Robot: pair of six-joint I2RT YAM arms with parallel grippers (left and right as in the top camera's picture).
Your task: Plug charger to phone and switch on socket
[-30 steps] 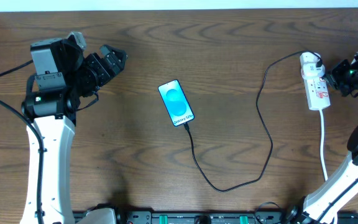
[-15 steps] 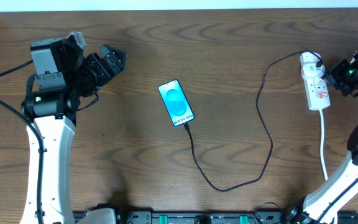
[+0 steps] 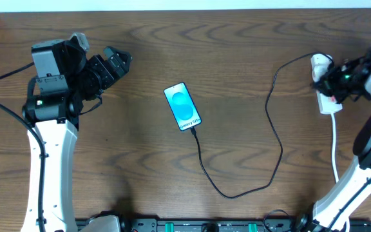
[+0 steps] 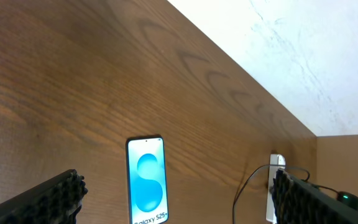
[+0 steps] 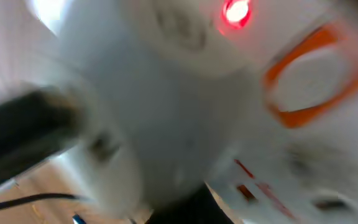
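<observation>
One firm press only: with right claw (image 3: pixel 328 80), grip unreadable, over the socket (image 3: pixel 330 104) at the surface's (image 3: pixel 237 51) right edge, bear squarely down to flip it on, sparing the charger (image 3: pixel 277 138) running to the central phone (image 3: pixel 182 106), leaving left claw (image 3: pixel 118 63) wide and idle.

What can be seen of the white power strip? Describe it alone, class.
The power strip is a white, plastic-looking bar lying flat at the table's far right, long axis front to back. A white cord leaves its near end; the black cable plugs in at its far end. The right gripper sits over its middle. Up close, blurred, a red light glows beside an orange-framed switch.
</observation>
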